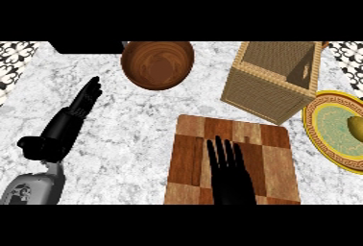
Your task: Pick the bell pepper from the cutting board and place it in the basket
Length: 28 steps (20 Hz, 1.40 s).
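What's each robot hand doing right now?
Left robot hand: open, resting at the left, holding nothing.
Right robot hand: open, fingers straight over the cutting board.

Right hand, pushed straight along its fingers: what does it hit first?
Right hand crosses the cutting board, then heads for the gap between wooden bowl and basket; likely clips the basket's near corner, height unclear.

You are looking down on a grey-white marbled counter [127, 120] that fills the frame; a round wooden bowl [157, 65] stands at upper centre; a wicker basket [264, 91] stands at upper right, set askew; a chequered wooden cutting board [273, 158] lies at lower centre-right; a gold-rimmed plate [310, 127] lies at the right edge, cut off there; a black object [85, 46] sits at the top left.
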Available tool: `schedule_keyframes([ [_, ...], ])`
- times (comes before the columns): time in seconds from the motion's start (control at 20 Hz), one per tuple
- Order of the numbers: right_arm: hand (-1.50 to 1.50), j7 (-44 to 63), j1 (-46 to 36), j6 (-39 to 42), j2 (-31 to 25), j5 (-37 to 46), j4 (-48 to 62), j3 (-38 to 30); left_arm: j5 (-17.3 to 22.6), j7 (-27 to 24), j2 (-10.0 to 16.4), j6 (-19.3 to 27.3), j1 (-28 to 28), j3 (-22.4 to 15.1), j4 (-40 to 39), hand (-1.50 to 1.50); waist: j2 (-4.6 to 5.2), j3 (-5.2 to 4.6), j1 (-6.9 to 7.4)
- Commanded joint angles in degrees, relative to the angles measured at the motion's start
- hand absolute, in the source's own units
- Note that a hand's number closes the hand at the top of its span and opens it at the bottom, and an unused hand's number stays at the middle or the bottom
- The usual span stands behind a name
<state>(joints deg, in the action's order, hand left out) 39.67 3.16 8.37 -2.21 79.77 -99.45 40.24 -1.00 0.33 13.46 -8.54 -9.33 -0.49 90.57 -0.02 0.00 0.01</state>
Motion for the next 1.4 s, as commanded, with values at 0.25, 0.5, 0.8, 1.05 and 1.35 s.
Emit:
schedule_keyframes([
  [0.25, -1.50, -4.3, -2.1, -3.2, -1.3, -1.8, 8.2, -6.3, -2.2, -0.5, -2.1, -0.2, -2.4, 1.0, -2.2, 0.00, 0.04, 0.00, -0.09],
  [0.5, -1.50, -0.8, 1.4, 0.9, 2.0, -0.7, 6.2, -1.2, -0.7, 0.3, -0.3, -3.4, 1.2, 2.5, 1.7, 0.00, -0.02, 0.00, 0.00],
  [0.8, 1.50, -4.0, 1.5, 2.9, -0.6, -1.4, 7.7, -1.5, -1.5, 3.0, -1.6, -2.5, -2.3, 2.8, 0.6, 0.00, -0.01, 0.00, -0.12],
  [1.05, 1.50, -7.2, 0.2, -0.9, -2.4, -1.0, 11.2, -3.7, -3.4, 1.4, -3.5, -2.0, -0.2, 1.4, 0.9, 0.00, -0.01, 0.00, -0.08],
  [1.35, 1.50, 2.2, -13.2, -2.0, 2.1, -6.3, 21.3, 1.3, -1.1, -1.1, -1.4, -4.6, 1.4, 4.2, -0.1, 0.00, 0.18, 0.01, 0.79],
])
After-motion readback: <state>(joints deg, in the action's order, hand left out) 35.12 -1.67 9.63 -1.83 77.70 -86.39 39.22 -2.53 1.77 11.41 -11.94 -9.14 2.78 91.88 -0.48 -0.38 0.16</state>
